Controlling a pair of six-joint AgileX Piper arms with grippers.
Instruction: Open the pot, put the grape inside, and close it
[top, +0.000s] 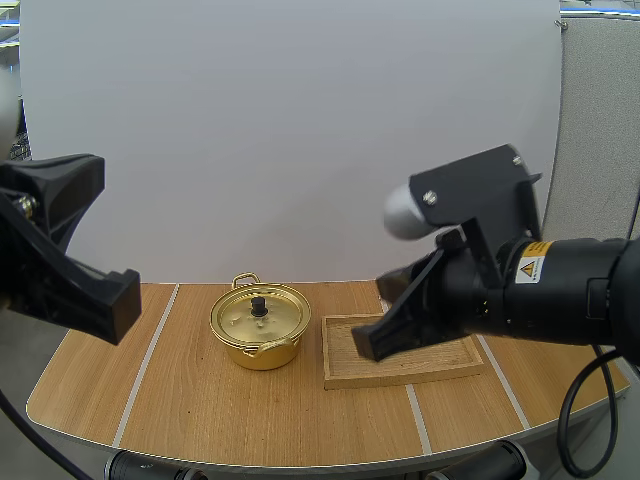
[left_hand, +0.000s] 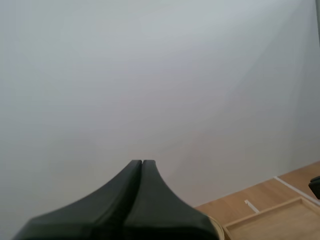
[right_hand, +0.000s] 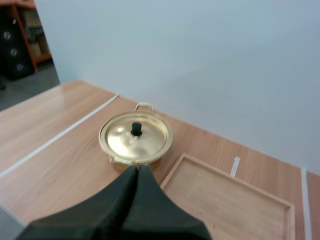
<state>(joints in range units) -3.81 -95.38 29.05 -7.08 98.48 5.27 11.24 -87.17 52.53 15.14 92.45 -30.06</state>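
Right wrist view: pot (right_hand: 135, 146), lid (right_hand: 151, 136) on, dead ahead of right jaws — closed, empty, nearer arm; left jaws closed too.

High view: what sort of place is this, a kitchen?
Probably a robot test bench, not a kitchen: the left gripper and right gripper hang over a wooden table with a lidded gold pot beside a wooden tray.

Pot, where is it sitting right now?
In the high view the pot stands with its lid on near the middle of the table, just left of the tray.
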